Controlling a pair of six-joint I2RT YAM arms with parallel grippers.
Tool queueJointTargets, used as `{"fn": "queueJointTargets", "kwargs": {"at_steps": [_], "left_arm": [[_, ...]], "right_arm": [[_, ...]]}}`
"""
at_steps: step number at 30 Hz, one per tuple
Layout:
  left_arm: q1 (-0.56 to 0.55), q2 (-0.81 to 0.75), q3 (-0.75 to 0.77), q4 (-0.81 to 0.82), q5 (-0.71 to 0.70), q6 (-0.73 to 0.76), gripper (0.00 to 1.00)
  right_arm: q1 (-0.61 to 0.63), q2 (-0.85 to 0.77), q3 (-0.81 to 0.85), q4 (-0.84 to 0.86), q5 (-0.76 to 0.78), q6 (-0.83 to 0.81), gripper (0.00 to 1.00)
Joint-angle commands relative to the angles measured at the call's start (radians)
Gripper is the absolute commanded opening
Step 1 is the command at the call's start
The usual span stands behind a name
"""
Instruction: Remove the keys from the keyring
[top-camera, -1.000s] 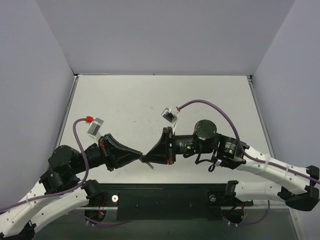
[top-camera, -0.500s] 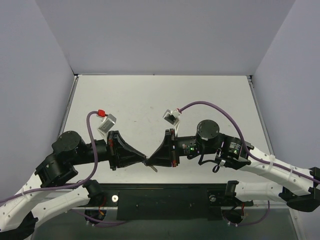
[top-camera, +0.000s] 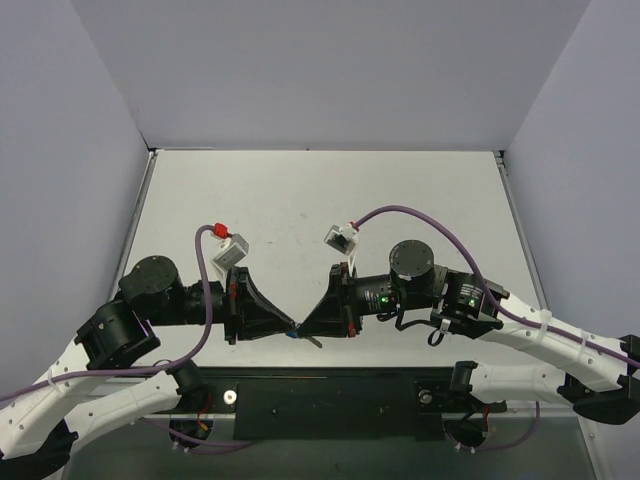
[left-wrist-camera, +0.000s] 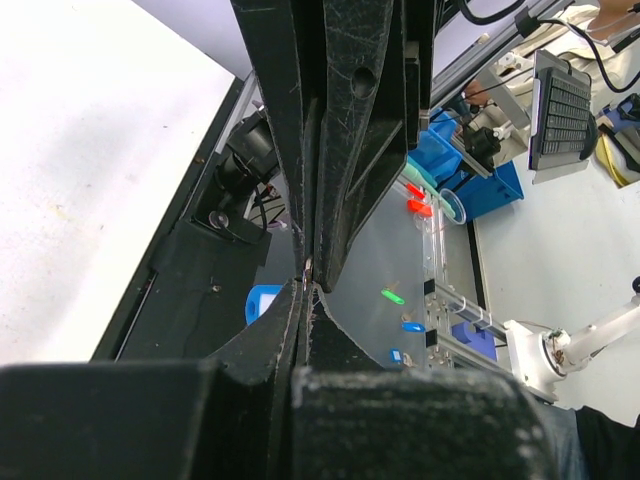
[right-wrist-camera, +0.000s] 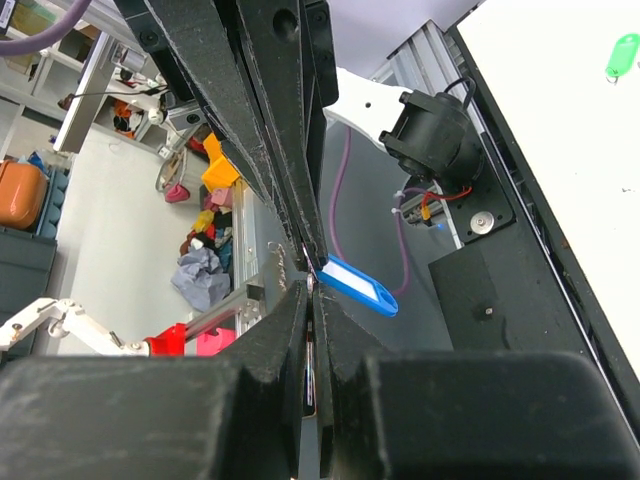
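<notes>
Note that both arms meet tip to tip above the near edge of the table (top-camera: 300, 200), so that the work hangs in free air where each wrist camera can look along its own fingers. The left gripper (top-camera: 290, 327) is clenched, and the keyring (right-wrist-camera: 358, 285) sits at its tip, with the blue tag sticking out sideways from the meeting point. The right gripper (top-camera: 304, 329) is likewise clenched. From above, the key (top-camera: 313, 341) shows as a thin grey sliver just under its tip, so read it as pinching the key, although the exact pinch point is hidden between the fingers. Treat this opposed hold as the separating stage: one side anchors the ring while the other works the key along the wire. Expect little margin, because both parts are far smaller than the fingers and a slight slip drops them. Disregard the green tag (right-wrist-camera: 622, 55) lying on the table well apart; it is not part of this job.
</notes>
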Motion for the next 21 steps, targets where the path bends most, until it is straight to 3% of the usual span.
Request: {"fn": "queueJointTargets", "kwargs": {"at_steps": [1,21], "left_arm": [[-0.006,-0.003,0.032,-0.021,0.107,0.011,0.0],[-0.006,0.002,0.018,0.002,0.147,0.002,0.0]], "right_arm": [[-0.029,-0.006,0.057,0.058,0.051,-0.024,0.0],[-0.03,0.011,0.061,0.061,0.061,-0.023,0.0]]}}
